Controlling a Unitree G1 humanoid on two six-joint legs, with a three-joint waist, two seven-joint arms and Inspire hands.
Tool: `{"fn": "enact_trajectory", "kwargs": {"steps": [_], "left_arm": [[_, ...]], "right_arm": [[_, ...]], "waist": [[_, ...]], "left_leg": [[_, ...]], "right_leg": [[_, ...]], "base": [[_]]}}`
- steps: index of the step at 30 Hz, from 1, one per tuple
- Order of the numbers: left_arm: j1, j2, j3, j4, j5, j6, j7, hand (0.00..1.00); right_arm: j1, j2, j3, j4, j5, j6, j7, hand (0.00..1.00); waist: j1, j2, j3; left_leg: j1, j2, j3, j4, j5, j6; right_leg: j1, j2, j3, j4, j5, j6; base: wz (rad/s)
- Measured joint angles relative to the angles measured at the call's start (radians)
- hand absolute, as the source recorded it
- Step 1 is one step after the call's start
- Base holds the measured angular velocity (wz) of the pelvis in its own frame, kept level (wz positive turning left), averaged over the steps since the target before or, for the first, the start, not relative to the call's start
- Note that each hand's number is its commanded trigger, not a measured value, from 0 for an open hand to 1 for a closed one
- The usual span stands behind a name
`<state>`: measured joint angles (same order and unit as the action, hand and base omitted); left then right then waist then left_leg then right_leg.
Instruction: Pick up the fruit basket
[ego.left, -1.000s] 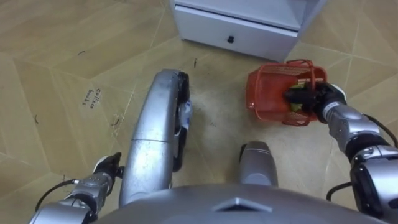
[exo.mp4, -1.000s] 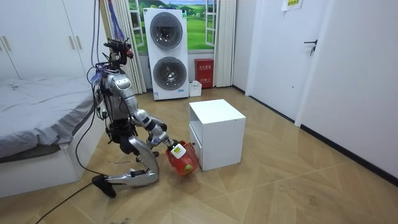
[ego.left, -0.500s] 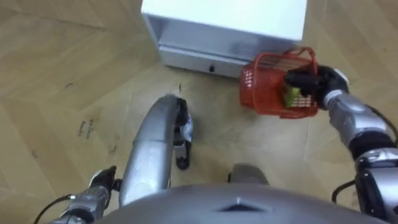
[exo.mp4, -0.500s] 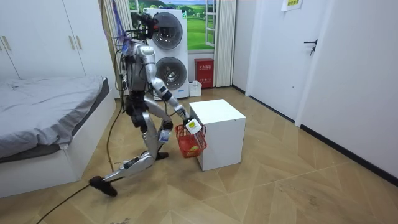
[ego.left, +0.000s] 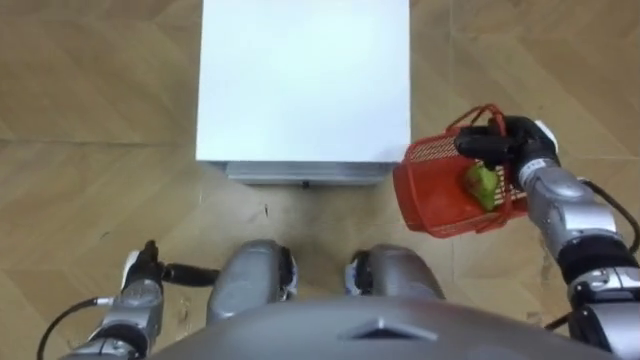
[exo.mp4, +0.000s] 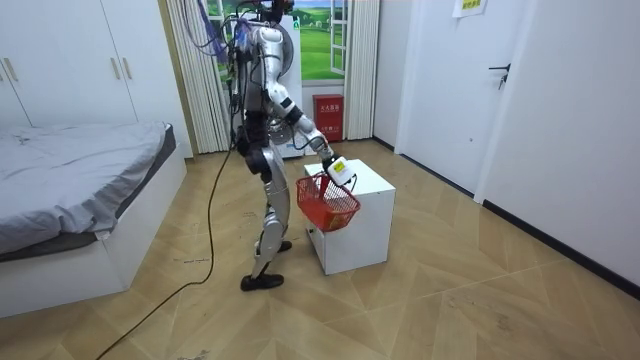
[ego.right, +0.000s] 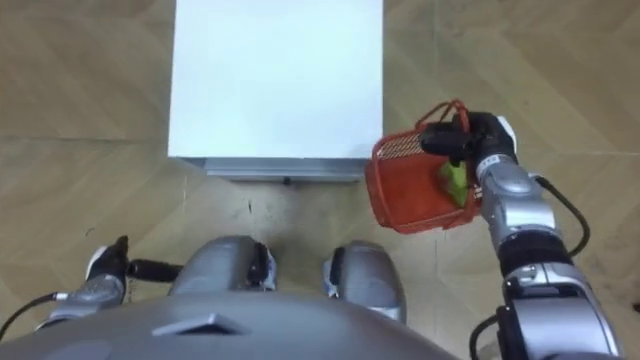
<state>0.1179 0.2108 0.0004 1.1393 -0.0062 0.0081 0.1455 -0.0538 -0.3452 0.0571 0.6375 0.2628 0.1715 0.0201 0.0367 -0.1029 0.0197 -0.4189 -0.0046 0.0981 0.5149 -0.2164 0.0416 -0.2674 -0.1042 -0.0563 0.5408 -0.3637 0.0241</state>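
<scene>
The red wire fruit basket (ego.left: 445, 192) hangs off the floor at the white cabinet's front right corner, tilted, with a green fruit (ego.left: 481, 183) inside. My right hand (ego.left: 497, 143) is shut on its handle at the top rim. In the room view the basket (exo.mp4: 327, 201) hangs from that hand (exo.mp4: 336, 171) level with the cabinet top, and I stand upright beside the cabinet. My left hand (ego.left: 146, 276) hangs low at my left side, fingers straight, holding nothing. The right eye view shows the basket (ego.right: 412, 195) and right hand (ego.right: 466, 139) the same way.
The white cabinet (ego.left: 305, 80) stands right in front of me, its drawer front (ego.left: 305, 176) facing my legs. Wooden floor lies around it. A bed (exo.mp4: 70, 190) is on the room view's left, and stacked washing machines (exo.mp4: 270, 85) stand behind me.
I have risen from a low kneel to standing. The basket came up off the floor in my right hand to cabinet-top height. The eye views shifted with the rise.
</scene>
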Motion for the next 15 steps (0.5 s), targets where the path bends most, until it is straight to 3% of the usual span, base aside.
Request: {"fn": "enact_trajectory", "kwargs": {"steps": [2, 4, 6, 8, 11, 15], "left_arm": [[0.048, -0.002, 0.000, 0.000, 0.001, 0.021, -0.002, 0.00], [0.089, -0.003, 0.002, 0.000, 0.010, 0.045, -0.007, 0.00], [0.110, -0.006, 0.042, 0.000, 0.022, 0.060, -0.015, 0.00], [0.109, -0.001, 0.068, -0.004, 0.020, 0.059, -0.019, 0.00], [0.116, -0.014, 0.088, -0.029, 0.021, 0.062, -0.018, 0.00], [0.127, -0.031, 0.087, -0.044, 0.021, 0.097, -0.021, 0.00]], "right_arm": [[0.037, -0.003, -0.017, -0.079, -0.003, 0.003, 0.009, 1.00], [0.036, -0.002, -0.055, -0.162, 0.011, -0.012, 0.010, 1.00], [0.027, -0.001, -0.095, -0.257, 0.029, -0.069, 0.009, 1.00], [0.012, 0.002, -0.103, -0.275, 0.040, -0.088, 0.013, 1.00], [0.013, 0.025, -0.103, -0.333, 0.038, -0.086, 0.030, 1.00], [0.014, 0.036, -0.101, -0.370, 0.040, -0.076, 0.060, 1.00]], "waist": [[-0.001, -0.004, -0.0016], [-0.002, -0.003, -0.0032], [-0.005, 0.013, -0.0127], [-0.001, 0.014, -0.0145], [0.017, 0.008, -0.0207], [0.025, 0.004, -0.0228]], "left_leg": [[0.066, 0.000, -0.006, -0.043, 0.002, 0.001], [0.120, -0.005, -0.026, -0.069, 0.002, 0.000], [0.177, -0.010, -0.047, -0.113, 0.003, -0.004], [0.233, -0.010, -0.047, -0.160, 0.007, -0.009], [0.277, -0.010, -0.048, -0.197, 0.013, -0.020], [0.303, -0.010, -0.064, -0.228, 0.021, -0.031]], "right_leg": [[0.069, 0.000, -0.038, -0.091, 0.026, 0.012], [0.135, 0.001, -0.096, -0.168, 0.047, 0.012], [0.227, 0.009, -0.136, -0.260, 0.080, 0.007], [0.269, 0.016, -0.137, -0.295, 0.091, 0.007], [0.304, 0.019, -0.145, -0.311, 0.092, 0.006], [0.323, 0.024, -0.170, -0.317, 0.092, 0.004]], "base": [[-0.12], [-0.39], [-0.08], [0.11], [0.00], [0.09]]}}
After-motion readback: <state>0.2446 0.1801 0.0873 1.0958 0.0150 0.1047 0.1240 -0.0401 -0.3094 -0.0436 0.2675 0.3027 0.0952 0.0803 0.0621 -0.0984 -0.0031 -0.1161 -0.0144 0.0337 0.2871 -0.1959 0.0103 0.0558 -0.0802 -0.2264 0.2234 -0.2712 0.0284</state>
